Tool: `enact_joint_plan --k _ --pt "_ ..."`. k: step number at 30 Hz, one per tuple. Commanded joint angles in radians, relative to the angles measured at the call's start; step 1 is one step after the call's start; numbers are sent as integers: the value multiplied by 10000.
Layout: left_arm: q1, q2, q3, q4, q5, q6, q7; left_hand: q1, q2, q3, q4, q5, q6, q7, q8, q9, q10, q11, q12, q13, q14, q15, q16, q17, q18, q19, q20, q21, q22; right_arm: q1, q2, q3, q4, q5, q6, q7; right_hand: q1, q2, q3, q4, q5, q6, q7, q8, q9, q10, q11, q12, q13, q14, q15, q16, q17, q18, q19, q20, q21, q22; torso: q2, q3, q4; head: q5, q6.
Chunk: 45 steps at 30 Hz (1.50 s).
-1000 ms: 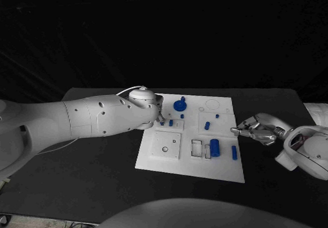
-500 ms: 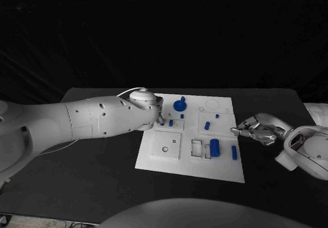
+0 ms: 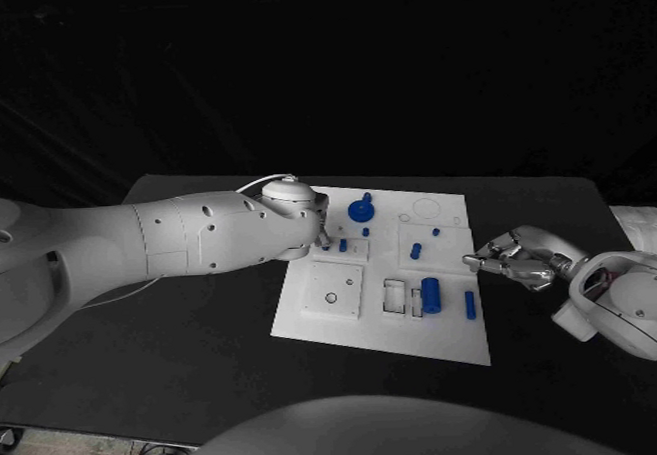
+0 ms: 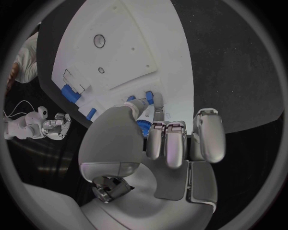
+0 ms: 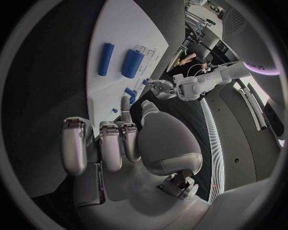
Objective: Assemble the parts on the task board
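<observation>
1 white rectangular task board point(image 3: 332, 322) sits mid-table on the black table point(image 3: 174, 343). In the head view I count 8 small blue plastic parts on it: 1 round knob-like piece with a stem point(image 3: 361, 208) at about 12 o'clock on the board, 1 tiny dot-like piece point(image 3: 367, 231) just below it, 1 short peg point(image 3: 342, 245) at about 10 o'clock just beside the left hand's fingers, 1 more piece right at its fingertips, 1 small stub point(image 3: 436, 232) at about 1 o'clock, 1 short upright pin point(image 3: 416, 250) toward 2 o'clock, 1 fat cylinder point(image 3: 431, 295) at about 4 o'clock, and 1 slim rod point(image 3: 468, 304) beside it toward the board's right edge, apart from the cylinder. Left silver hand point(image 4: 174, 143) is over the board's 10 o'clock corner; in the left wrist view its fingers point(image 4: 166, 143) curl down together right at a blue piece next to the board edge, but I cannot tell whether they actually clamp it. Right silver hand point(image 3: 515, 259) hangs off the board's right edge at 3 o'clock, over bare table; the right wrist view shows its fingers point(image 5: 112, 143) curled in together around nothing. 2 white arms in frame, the left white arm point(image 3: 156, 239) covering the board's upper-left corner.
</observation>
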Motion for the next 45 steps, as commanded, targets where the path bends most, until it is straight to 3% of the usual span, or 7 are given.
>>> enact_joint_plan --k 1,3,5,19,26,40,45 --pt "-53 36 -19 -2 32 307 -616 -55 -21 7 78 -176 -81 6 26 -17 713 -47 -68 2132 1034 -29 25 2634 89 121 -36 -71 1969 -8 13 -1 2 -82 85 65 98 -5 -66 10 33 -32 19 -60 -5 1024 57 38 2632 1062 56 34 2635 118 -58 24 -41 2081 -6 1 -5 6 -1" --pt "-55 43 -19 -15 42 313 -602 -252 -10 -115 193 -526 -71 30 25 -22 713 -25 -70 2130 1034 -9 25 2634 89 118 -20 -85 1968 -8 16 -1 -2 -82 89 64 98 -5 -66 10 33 -32 19 -60 -5 1024 57 38 2632 1062 56 34 2635 118 -58 24 -41 2081 -6 1 -3 6 -1" --pt "-56 49 -19 -25 67 311 -587 -526 29 -302 250 -641 -74 59 11 -36 711 0 -75 2124 1034 11 25 2634 89 118 -4 -93 1969 -8 19 -1 -8 -82 95 63 98 -5 -66 10 33 -32 19 -60 -5 1024 57 38 2632 1062 56 34 2635 118 -58 24 -41 2081 -6 3 -5 4 -1" --pt "-67 158 -19 -177 217 338 -478 -1695 421 -1276 279 -1125 -325 189 -210 -194 698 109 -90 2107 1034 95 25 2634 98 109 72 -171 1965 -9 36 -1 -25 -82 126 57 122 20 -62 16 67 -25 20 -70 -6 1024 57 38 2632 1062 57 34 2635 120 -65 26 -51 2078 -4 -1 -6 -13 -1" --pt "-90 204 -20 -309 234 521 -641 -1948 541 -1507 279 -1179 -589 274 -343 -259 683 180 -105 2092 1034 151 25 2634 111 85 120 -246 1948 -9 21 -1 -20 -82 143 56 133 49 -62 31 119 -24 24 -85 -8 1024 59 38 2632 1062 59 34 2635 120 -62 28 -51 2078 2 -1 -9 -45 -1" --pt "-98 -83 -4 -35 125 683 -773 -2147 276 -2155 276 -1477 -1490 481 -485 -221 713 292 -35 2153 1034 255 25 2634 126 72 227 -322 1933 -9 -15 -1 -13 -82 168 48 174 74 -73 38 264 -17 25 -117 -11 1024 62 38 2632 1062 64 34 2635 120 -62 33 -58 2078 -10 0 7 -81 -1" --pt "-34 -348 85 258 111 209 -462 -2013 176 -2283 284 -1557 -1607 473 -353 -114 729 276 -7 2177 1034 241 25 2634 123 85 227 -305 1939 -12 -11 -1 -24 -82 191 38 208 80 -78 34 350 -10 23 -133 -11 1024 61 38 2632 1062 64 34 2635 119 -57 35 -56 2080 -8 2 -2 -72 -1"
